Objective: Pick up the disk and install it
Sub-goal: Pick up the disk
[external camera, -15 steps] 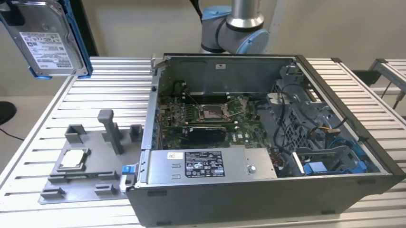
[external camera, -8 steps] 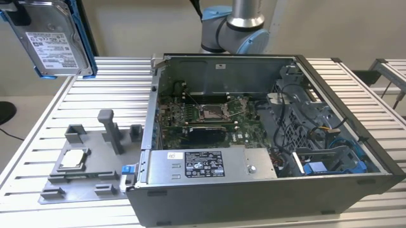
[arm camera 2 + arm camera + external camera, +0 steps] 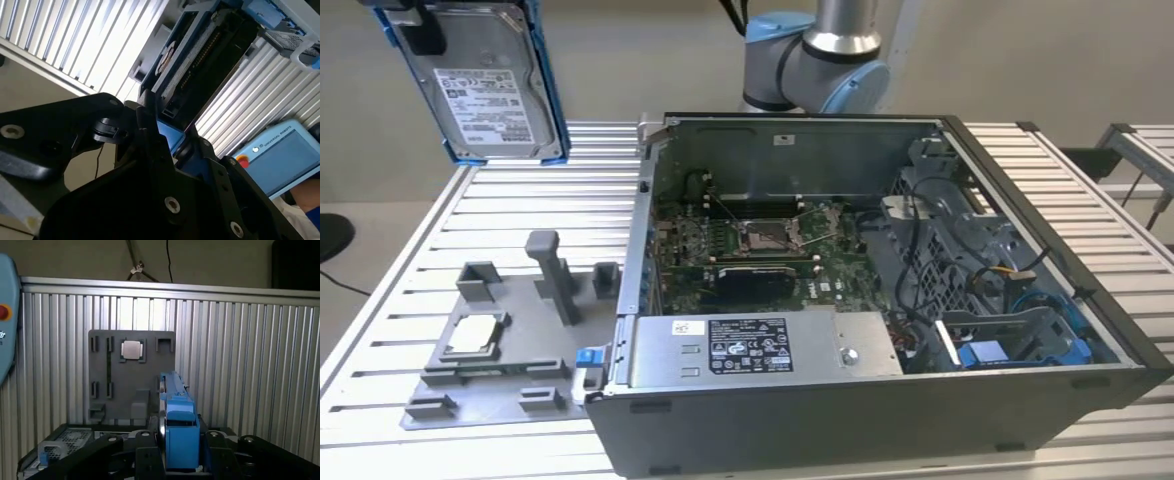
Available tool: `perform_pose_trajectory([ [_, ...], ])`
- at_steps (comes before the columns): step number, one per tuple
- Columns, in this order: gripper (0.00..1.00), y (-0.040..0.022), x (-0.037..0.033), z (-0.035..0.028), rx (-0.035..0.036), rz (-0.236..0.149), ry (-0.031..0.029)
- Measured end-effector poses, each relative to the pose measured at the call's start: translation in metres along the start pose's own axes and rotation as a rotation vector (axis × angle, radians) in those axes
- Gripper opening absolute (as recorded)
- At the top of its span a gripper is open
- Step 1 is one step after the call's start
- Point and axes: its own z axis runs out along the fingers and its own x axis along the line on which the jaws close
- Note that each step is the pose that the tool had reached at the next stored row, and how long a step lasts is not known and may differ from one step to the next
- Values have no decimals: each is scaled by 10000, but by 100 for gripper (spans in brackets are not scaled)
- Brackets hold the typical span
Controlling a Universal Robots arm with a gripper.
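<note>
We judge the step in hand to be the carry: the disk (image 3: pixel 487 85) is lifted clear and hangs below the claw (image 3: pixel 420 25), high over the bench (image 3: pixel 400 250). To do it well, we would hold the grip firm and the disk steady, so that it neither swings nor slips in its blue carrier. We would also pass well above the wall of the open computer case (image 3: pixel 881 400), which sits lower than the claw and off toward the exterior view's right of it. The blue-fitted bay (image 3: pixel 1014 345) in the case's far corner from the claw looks to us like the seat, so the disk's long edge should be squared to it in good time. Beneath the claw lies the grey fixture plate (image 3: pixel 130 390), carrying a small silver chip (image 3: pixel 132 350) that we would leave alone. As to the claw (image 3: pixel 180 445) itself, in both wrist views its fingers (image 3: pixel 147 452) are pressed in against the two sides of the carrier. It pinches the disk (image 3: pixel 177 415) at one end and touches nothing else, while the rest of the disk (image 3: pixel 210 45) juts out beyond it.
</note>
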Motion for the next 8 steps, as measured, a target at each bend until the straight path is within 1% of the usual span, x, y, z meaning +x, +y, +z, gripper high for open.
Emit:
perform_pose_trajectory([
  [8, 0, -355, 9, 3, -4, -14, 0],
])
